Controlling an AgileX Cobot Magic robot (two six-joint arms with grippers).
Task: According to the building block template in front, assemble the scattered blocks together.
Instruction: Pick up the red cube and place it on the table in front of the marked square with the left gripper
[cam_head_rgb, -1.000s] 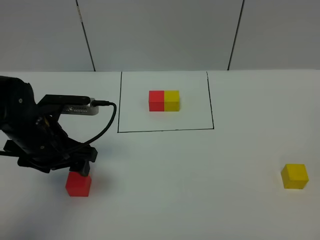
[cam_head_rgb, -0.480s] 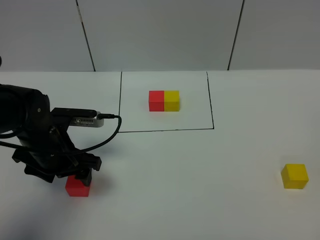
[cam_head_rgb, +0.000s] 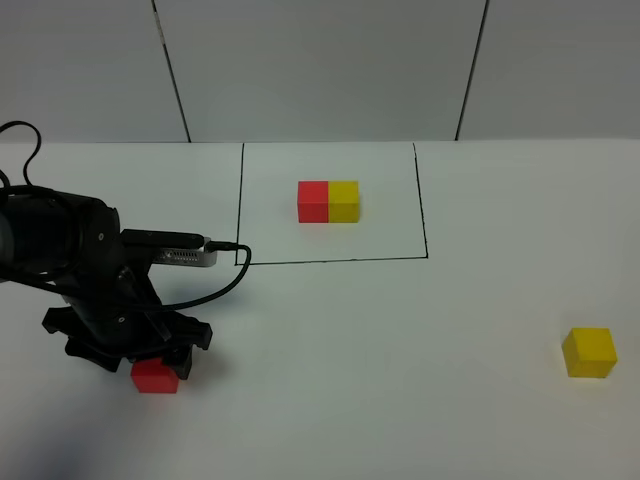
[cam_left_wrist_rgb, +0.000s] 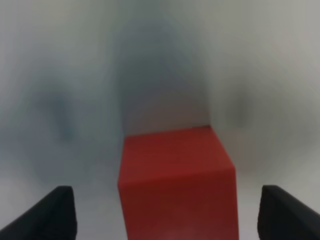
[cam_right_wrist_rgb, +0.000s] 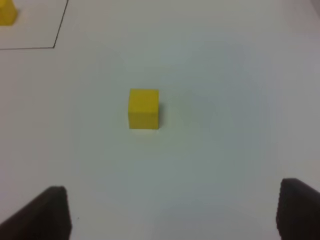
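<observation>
At near left of bench (cam_head_rgb: 400, 330): red cube (cam_left_wrist_rgb: 175, 185), flat, between the wide-spread fingers of left gripper (cam_left_wrist_rgb: 167, 215), a gap on each side. At near right, close to the high view's edge: yellow cube (cam_right_wrist_rgb: 144, 108), ahead of right gripper (cam_right_wrist_rgb: 172, 215), also spread wide, well apart from it. Template (cam_head_rgb: 328, 201) at back, inside black frame (cam_head_rgb: 330, 262), edges square to it. Broad white bench between both cubes.
</observation>
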